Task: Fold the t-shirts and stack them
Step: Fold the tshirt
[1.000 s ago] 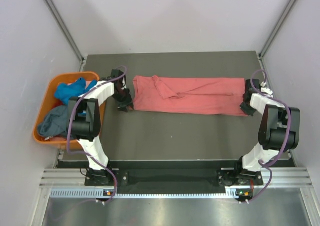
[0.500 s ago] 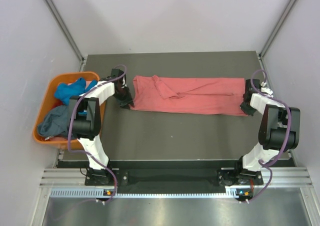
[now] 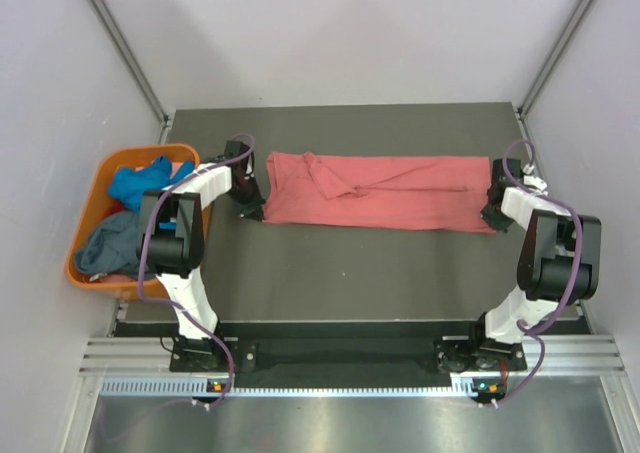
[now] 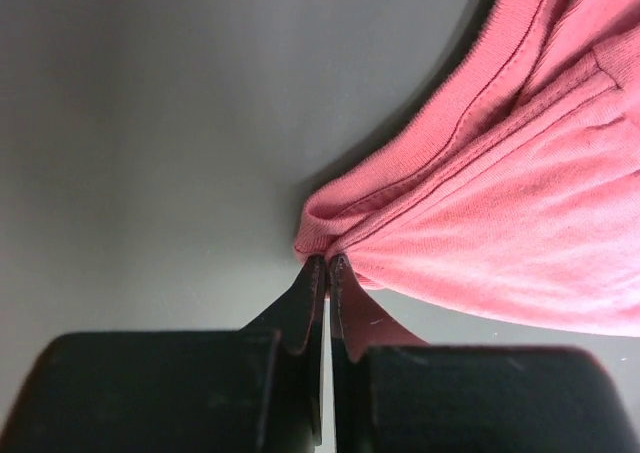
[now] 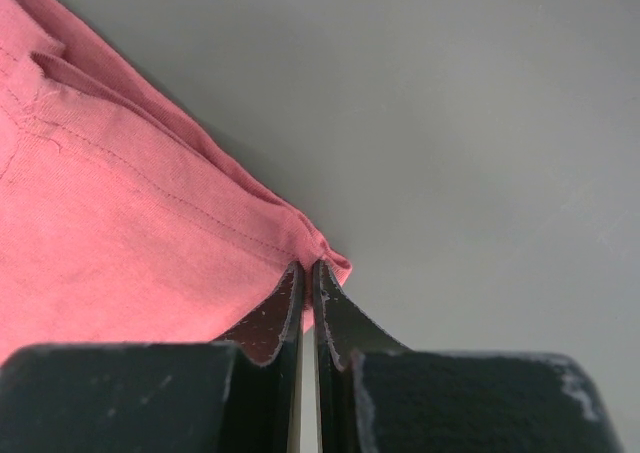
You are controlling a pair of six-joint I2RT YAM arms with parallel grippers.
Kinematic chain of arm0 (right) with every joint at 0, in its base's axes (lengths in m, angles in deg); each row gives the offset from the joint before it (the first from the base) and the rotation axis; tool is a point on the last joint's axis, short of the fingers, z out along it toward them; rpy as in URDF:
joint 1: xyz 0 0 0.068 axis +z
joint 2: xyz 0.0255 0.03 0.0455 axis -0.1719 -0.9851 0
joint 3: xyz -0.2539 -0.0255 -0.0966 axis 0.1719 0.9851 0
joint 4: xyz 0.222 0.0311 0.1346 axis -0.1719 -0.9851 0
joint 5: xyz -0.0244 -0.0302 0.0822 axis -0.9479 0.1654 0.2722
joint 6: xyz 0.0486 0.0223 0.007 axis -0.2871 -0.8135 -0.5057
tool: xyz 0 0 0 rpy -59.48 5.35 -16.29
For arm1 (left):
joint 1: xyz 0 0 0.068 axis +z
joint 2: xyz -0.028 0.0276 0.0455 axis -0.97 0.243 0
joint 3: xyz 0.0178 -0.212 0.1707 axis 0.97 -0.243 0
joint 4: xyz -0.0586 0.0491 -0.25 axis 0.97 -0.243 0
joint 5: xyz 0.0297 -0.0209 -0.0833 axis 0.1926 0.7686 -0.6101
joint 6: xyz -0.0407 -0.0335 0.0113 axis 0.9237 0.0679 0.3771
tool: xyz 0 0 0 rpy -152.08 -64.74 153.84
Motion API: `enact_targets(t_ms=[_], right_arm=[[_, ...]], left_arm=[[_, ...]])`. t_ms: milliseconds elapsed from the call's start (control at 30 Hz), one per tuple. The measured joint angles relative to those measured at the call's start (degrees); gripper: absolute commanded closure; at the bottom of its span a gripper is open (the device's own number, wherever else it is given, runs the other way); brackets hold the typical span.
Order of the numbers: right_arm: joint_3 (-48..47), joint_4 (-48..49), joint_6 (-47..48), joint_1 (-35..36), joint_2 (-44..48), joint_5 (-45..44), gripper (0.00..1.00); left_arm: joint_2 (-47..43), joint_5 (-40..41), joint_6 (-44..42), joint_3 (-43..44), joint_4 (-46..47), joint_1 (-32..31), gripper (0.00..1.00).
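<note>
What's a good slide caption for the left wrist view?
Left gripper pinching a corner of the salmon-pink t-shirt over the grey table.

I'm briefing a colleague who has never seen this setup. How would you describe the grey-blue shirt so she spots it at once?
Left of the dark table, where the salmon-pink shirt lies stretched out, sits an orange tub. Several crumpled shirts lie in it; the grey-blue shirt is at the near end, dull slate, unlike the bright blue shirt behind it.

Small shift of the left gripper away from the near edge; salmon-pink t-shirt corner with it
</note>
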Motion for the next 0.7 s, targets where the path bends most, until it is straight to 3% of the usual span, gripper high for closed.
enact_targets(t_ms=[533,700], right_arm=[[3.2,-5.4,0.0,-0.6,5.4,0.0,1.00],[6.2,-6.2,0.0,-1.8,6.8,-0.1,0.98]], left_arm=[[-2.9,7.0,-0.1,-2.6,-2.4,-1.4,1.00],[-4.8,6.9,-0.6,-4.7,-3.0,-1.4,0.81]])
